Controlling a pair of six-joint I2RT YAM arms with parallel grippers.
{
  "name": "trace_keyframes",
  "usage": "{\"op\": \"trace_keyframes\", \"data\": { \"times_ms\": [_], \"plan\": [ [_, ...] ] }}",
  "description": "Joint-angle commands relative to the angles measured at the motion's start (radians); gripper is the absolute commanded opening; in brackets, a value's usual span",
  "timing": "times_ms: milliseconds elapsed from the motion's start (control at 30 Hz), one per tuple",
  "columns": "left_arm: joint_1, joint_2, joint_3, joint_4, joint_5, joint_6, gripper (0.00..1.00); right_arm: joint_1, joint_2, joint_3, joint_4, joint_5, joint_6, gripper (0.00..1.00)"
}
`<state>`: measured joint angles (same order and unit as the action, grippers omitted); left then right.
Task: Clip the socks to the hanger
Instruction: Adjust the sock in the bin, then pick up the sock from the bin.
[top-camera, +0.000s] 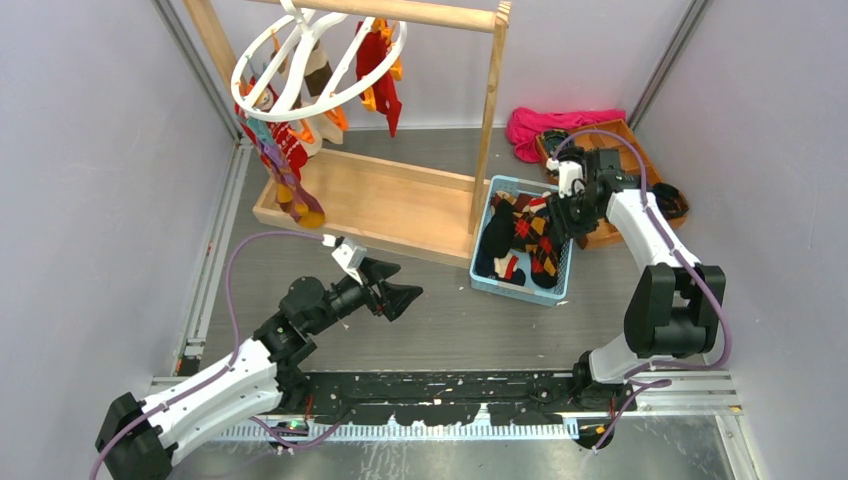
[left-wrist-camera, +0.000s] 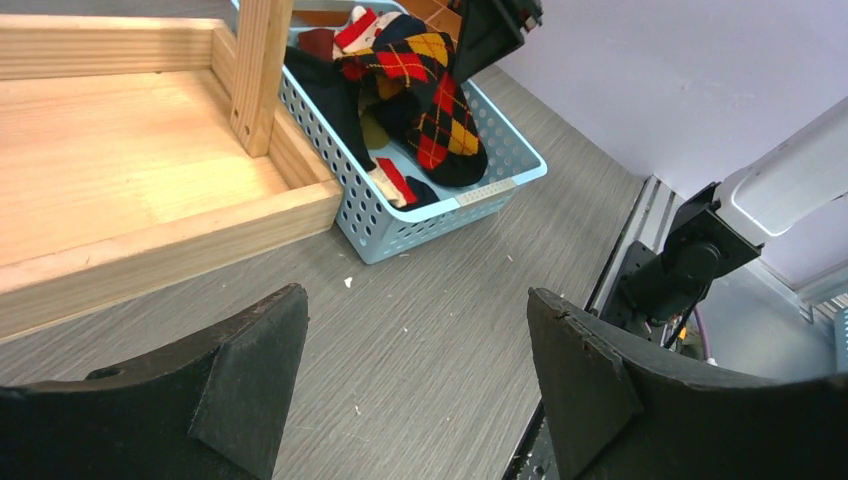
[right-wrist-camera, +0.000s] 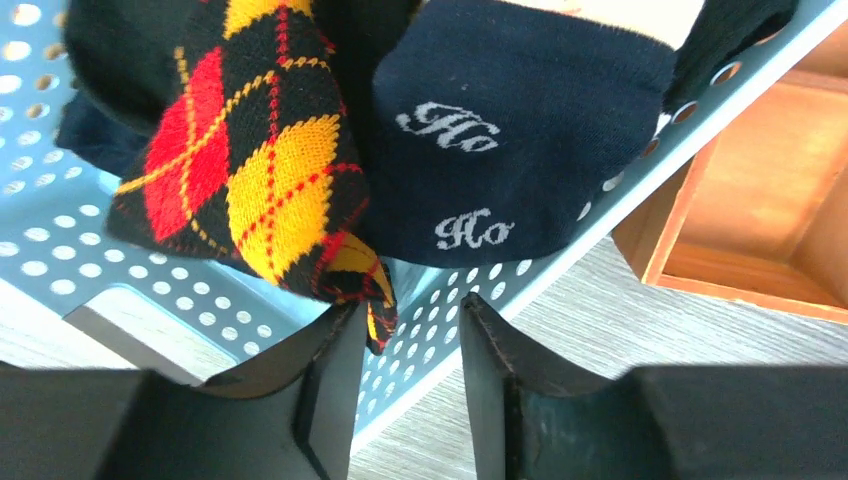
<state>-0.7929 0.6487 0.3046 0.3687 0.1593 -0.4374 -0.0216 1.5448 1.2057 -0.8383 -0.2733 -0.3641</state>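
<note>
Your tall wooden rack with a tray base (top-camera: 385, 205) holds the white ring-shaped clip hanger (top-camera: 312, 62), already carrying several socks; its clips are hard to make out. The light blue perforated plastic basket (top-camera: 522, 292) sits beside the rack, keeping the remaining socks within reach. Your right gripper (right-wrist-camera: 405, 320) is at the basket wall, jaws narrowly apart around a fold of a black, red and yellow argyle sock (right-wrist-camera: 260, 170), not visibly pinching. Your left gripper (left-wrist-camera: 415, 380) hangs wide apart and empty over the table.
</note>
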Motion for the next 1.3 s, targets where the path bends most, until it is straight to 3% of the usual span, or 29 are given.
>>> {"op": "trace_keyframes", "data": {
  "times_ms": [0, 100, 233, 500, 633, 867, 1000, 1133, 1267],
  "plan": [
    [-0.005, 0.006, 0.028, 0.045, 0.012, 0.009, 0.81, 0.015, -0.145, 0.064, 0.026, -0.11, -0.041, 0.5],
    [-0.005, 0.002, 0.026, 0.048, 0.006, 0.006, 0.81, 0.067, -0.186, 0.046, 0.021, -0.238, -0.06, 0.56],
    [-0.005, 0.003, 0.024, 0.052, 0.008, -0.007, 0.81, 0.13, -0.159, -0.039, 0.069, -0.36, -0.021, 0.55],
    [-0.005, -0.024, 0.018, 0.035, -0.003, -0.011, 0.81, 0.201, -0.026, -0.105, 0.154, -0.442, 0.076, 0.31],
    [-0.005, -0.02, 0.01, 0.049, -0.001, -0.017, 0.81, 0.232, 0.057, -0.129, 0.221, -0.352, 0.146, 0.3],
    [-0.006, -0.053, -0.005, 0.039, -0.011, -0.018, 0.81, 0.269, 0.151, -0.163, 0.324, -0.176, 0.241, 0.49],
    [-0.005, -0.075, -0.014, 0.028, -0.018, -0.016, 0.81, 0.298, 0.194, -0.164, 0.331, -0.103, 0.256, 0.5],
    [-0.005, -0.092, -0.02, 0.019, -0.021, -0.017, 0.81, 0.307, 0.217, -0.157, 0.329, -0.057, 0.264, 0.43],
    [-0.005, -0.107, -0.017, 0.004, -0.023, -0.013, 0.81, 0.307, 0.213, -0.14, 0.292, -0.103, 0.251, 0.18]
  ]
}}
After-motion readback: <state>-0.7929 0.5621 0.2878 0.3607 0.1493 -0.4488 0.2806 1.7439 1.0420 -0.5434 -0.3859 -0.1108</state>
